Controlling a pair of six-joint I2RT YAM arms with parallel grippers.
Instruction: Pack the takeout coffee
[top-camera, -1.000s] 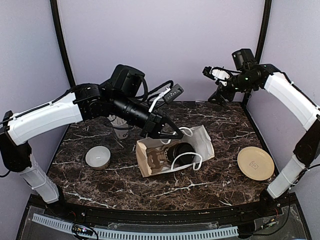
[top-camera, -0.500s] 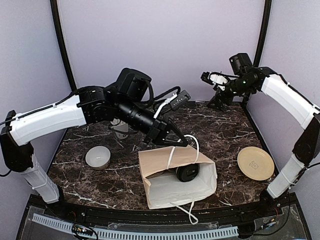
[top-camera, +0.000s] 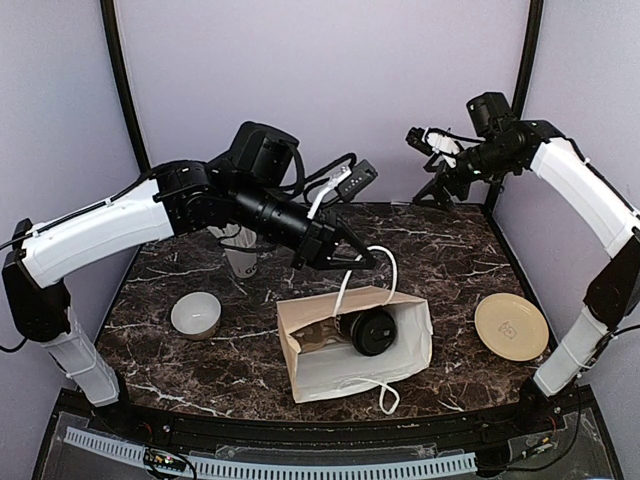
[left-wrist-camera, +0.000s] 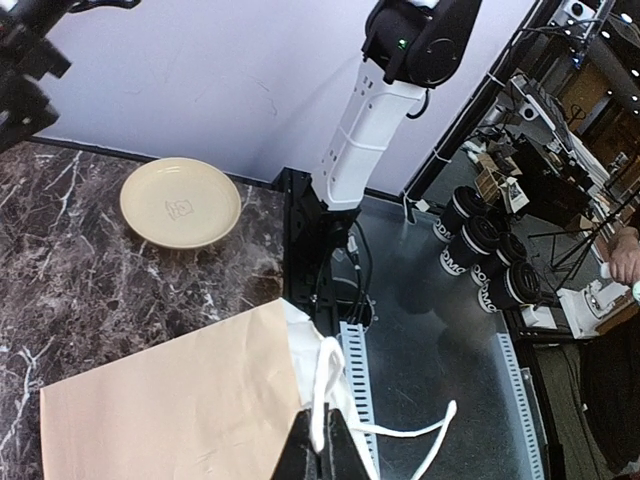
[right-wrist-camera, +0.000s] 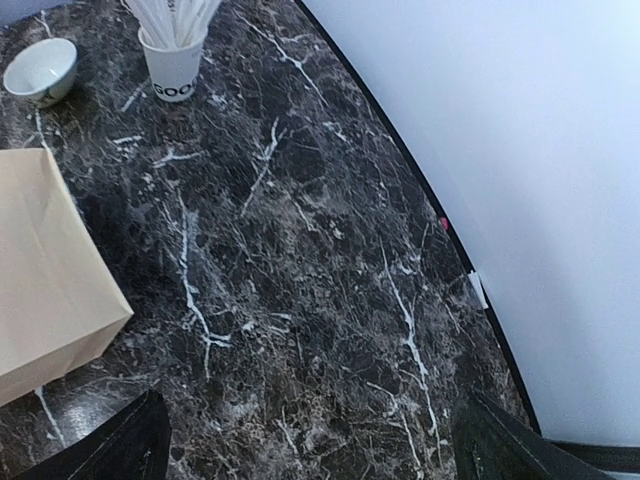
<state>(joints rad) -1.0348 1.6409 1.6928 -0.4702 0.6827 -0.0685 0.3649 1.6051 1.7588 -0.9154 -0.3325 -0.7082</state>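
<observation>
Between lilac walls (top-camera: 330, 90), marble table (top-camera: 450, 260), coffee (top-camera: 368, 331)

White bowl (top-camera: 196, 314), tan plate (top-camera: 511, 326), stick cup (right-wrist-camera: 172, 65)

The top view sits high behind the arm bases, tilted down and forward – it takes in the whole counter (top-camera: 450, 260) up to the back wall. The left wrist view hangs close over the bag (left-wrist-camera: 170, 400), facing right toward the plate (left-wrist-camera: 181, 203) and past the counter's edge. The right wrist view looks down from higher up at the back right, facing left toward the bowl (right-wrist-camera: 40, 70) – all three share the bag
</observation>
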